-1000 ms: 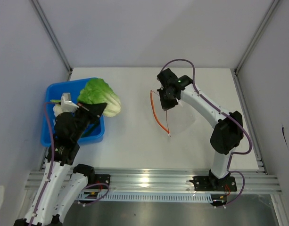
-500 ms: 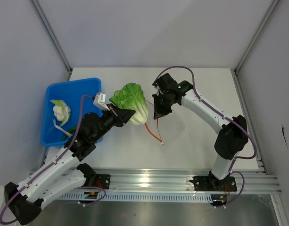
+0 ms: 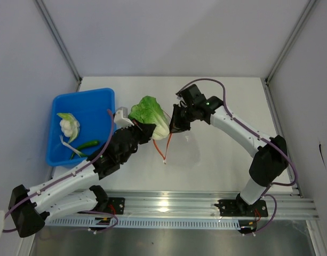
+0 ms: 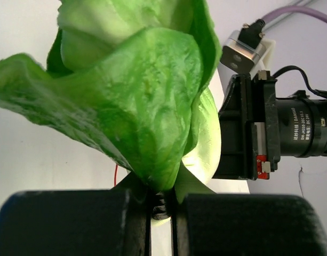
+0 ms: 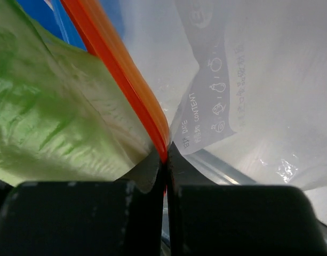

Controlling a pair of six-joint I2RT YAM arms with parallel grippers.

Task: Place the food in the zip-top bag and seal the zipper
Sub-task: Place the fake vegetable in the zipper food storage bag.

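Observation:
My left gripper (image 3: 143, 129) (image 4: 161, 202) is shut on the stem of a leafy green-and-white lettuce piece (image 3: 149, 114) (image 4: 136, 101), held above the table's middle. Right beside it my right gripper (image 3: 176, 125) (image 5: 164, 160) is shut on the orange-red zipper (image 3: 164, 146) (image 5: 118, 69) of the clear zip-top bag (image 3: 198, 136) (image 5: 259, 80), lifting the mouth. The lettuce (image 5: 51, 117) touches the bag's mouth edge. More food lies in the blue bin: a pale leafy piece (image 3: 69, 124), a green chilli (image 3: 87, 144) and a thin stalk (image 3: 67, 143).
The blue bin (image 3: 102, 98) stands at the table's left side. Purple cables run along both arms. Metal frame posts rise at the far corners, and a rail crosses the near edge.
My left arm has carried the lettuce from over the bin rightward to the bag's mouth. My right gripper has swung the bag's zipper leftward toward it.

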